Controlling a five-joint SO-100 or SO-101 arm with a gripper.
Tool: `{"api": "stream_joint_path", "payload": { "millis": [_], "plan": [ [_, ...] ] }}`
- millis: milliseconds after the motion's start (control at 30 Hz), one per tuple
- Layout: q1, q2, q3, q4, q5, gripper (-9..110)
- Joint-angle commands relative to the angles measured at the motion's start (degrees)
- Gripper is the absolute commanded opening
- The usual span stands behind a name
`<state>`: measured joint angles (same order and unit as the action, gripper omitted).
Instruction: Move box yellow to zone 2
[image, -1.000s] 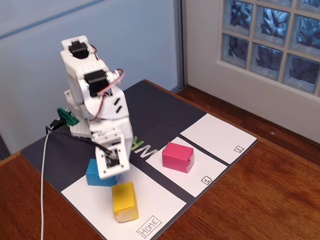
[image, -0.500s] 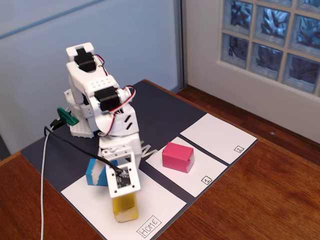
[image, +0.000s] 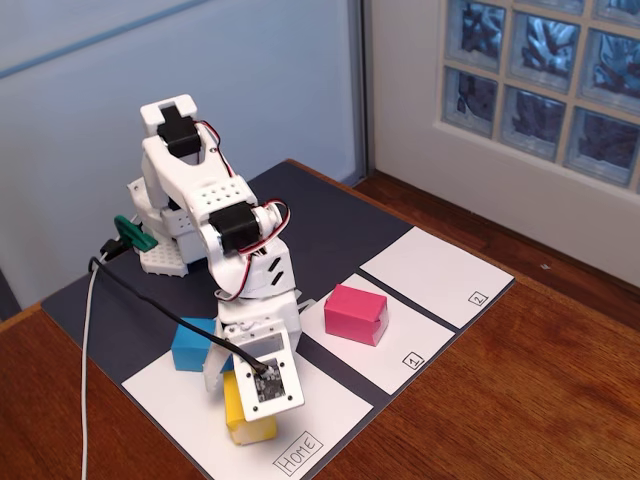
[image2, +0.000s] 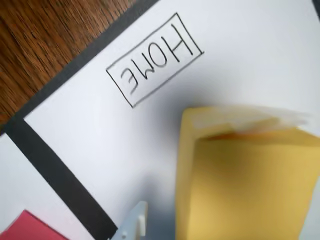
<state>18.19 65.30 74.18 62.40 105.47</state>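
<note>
The box yellow (image: 247, 418) is sitting on the Home sheet (image: 330, 400), near the corner carrying the boxed "Home" label (image: 299, 453). In the wrist view the box yellow (image2: 245, 180) is filling the lower right of the frame, with the label (image2: 155, 59) reading upside down above it.

The gripper (image: 232, 385) is hanging directly over the box, its camera housing covering the box's upper part in the fixed view. One white fingertip (image2: 134, 225) is showing at the bottom edge of the wrist view, just beside the box's left face — the second finger is not showing, so whether the jaws, which are well parted, are touching the box cannot be told.

The blue box (image: 192, 344) is lying on the same sheet behind the gripper (partly hidden by the arm (image: 225, 230)). The pink box (image: 356, 313) is resting on the sheet marked "1" (image: 400, 345), across a dark strip of the mat (image: 320, 215). Zone 2 (image: 435, 275) is lying beyond that, well apart from the box yellow.
</note>
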Motion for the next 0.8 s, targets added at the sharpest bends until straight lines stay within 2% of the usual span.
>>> {"api": "stream_joint_path", "payload": {
  "millis": [0,200,300,500,767],
  "plan": [
    [-0.3,-2.0,-2.0,-2.0,-0.3,41],
    [0.9,-4.0,-1.4,-2.4,-2.5,37],
    [1.5,-4.4,-1.4,-2.4,-3.5,30],
    [3.0,-3.0,-2.0,-1.4,-6.1,8],
    [2.9,4.6,-2.4,5.4,-6.9,0]
  ]
}}
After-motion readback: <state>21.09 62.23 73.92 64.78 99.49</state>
